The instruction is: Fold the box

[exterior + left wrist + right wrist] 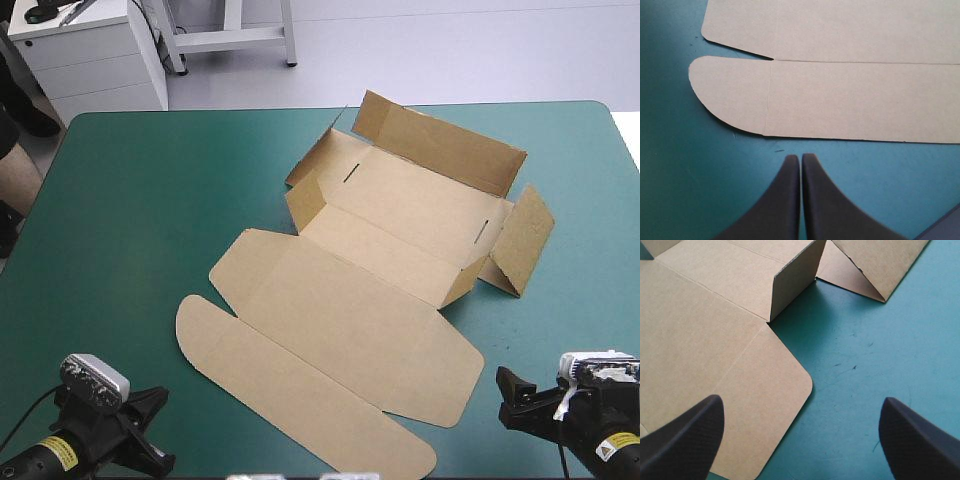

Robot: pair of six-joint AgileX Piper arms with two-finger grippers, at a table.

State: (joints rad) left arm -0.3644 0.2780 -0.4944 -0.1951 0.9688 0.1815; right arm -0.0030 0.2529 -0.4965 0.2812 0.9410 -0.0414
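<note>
The brown box (400, 215) lies at the middle of the teal-green table (140, 200), its far walls partly raised and its lid (340, 310) flat toward the near edge. The left end effector (800, 159) is closed and empty, just short of the rounded tuck flap (840, 100). The right end effector (801, 402) is wide open and empty, just to the right of the lid's rounded corner.

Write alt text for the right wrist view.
The right gripper, its black fingers open, hangs short of the rounded corner of a flat panel of the brown box on the teal-green cover. Ahead, one box wall stands raised, with a flap slanting beyond it.
</note>
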